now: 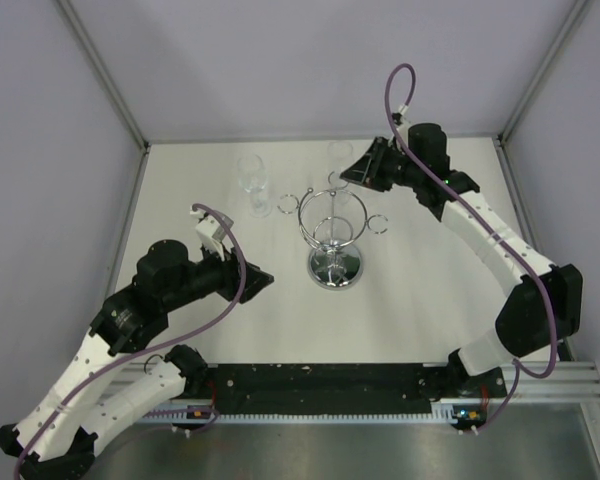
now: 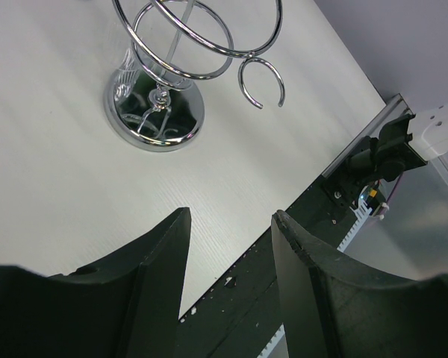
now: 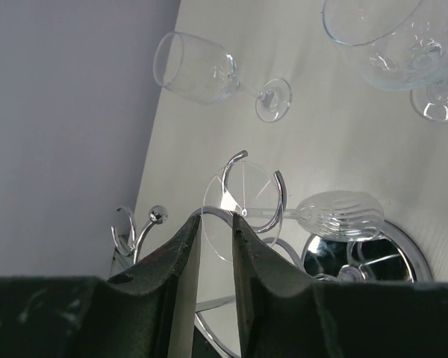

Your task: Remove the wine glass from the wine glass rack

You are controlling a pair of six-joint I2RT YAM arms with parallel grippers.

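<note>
From above, the wine glass rack [image 1: 333,240] stands mid-table [image 1: 430,290]. The right gripper [image 1: 352,172] is at its far side and the left gripper [image 1: 260,282] sits apart on its near left. A second glass [image 1: 252,185] stands upright beyond. The left wrist shows that gripper's fingers wide apart around nothing. The right wrist shows the wine glass [image 3: 336,214] hanging by its foot in a rack ring. The fingers are nearly together at the foot's rim; whether they pinch it is unclear.

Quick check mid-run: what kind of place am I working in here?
Probably a lab robot test cell: plain wall panels in metal framing, a white table, and the arms' mounting rail along its near edge.
</note>
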